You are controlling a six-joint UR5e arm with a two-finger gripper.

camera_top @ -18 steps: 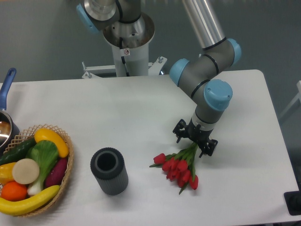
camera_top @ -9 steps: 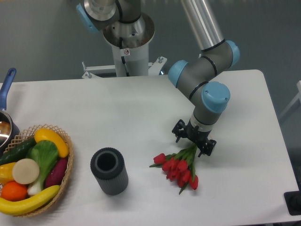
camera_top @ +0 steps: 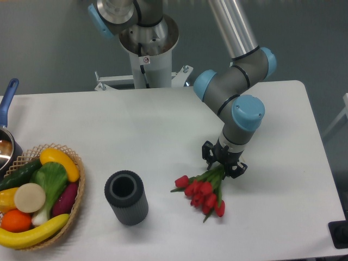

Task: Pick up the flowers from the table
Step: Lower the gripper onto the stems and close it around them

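1. The white table (camera_top: 109,130) filled most of the view, smooth, with rounded corners.
2. The UR5e arm (camera_top: 234,92) reached down from the top of the picture — grey tube, blue caps at the joints — with its wrist pointed at the right-hand part of the tabletop.
3. The woven basket (camera_top: 76,204) sat at the left edge, packed with a banana (camera_top: 32,235), a yellow pepper (camera_top: 57,160), a cucumber (camera_top: 20,174), a leafy green, a purple vegetable and an orange.
4. The dark grey ribbed cylinder (camera_top: 126,197) stood upright near the front edge, open end up, between the basket and the bouquet and touching neither.
5. The red tulips (camera_top: 202,191) had their green stems just under the wrist, red heads fanned down and to the left, close above or brushing the table — contact could not be told.
6. The gripper (camera_top: 223,163) was partly open at the stem end of the bunch, black fingers still apart around the green.
7. A pot with a blue handle (camera_top: 10,92) peeked in at the far left edge.
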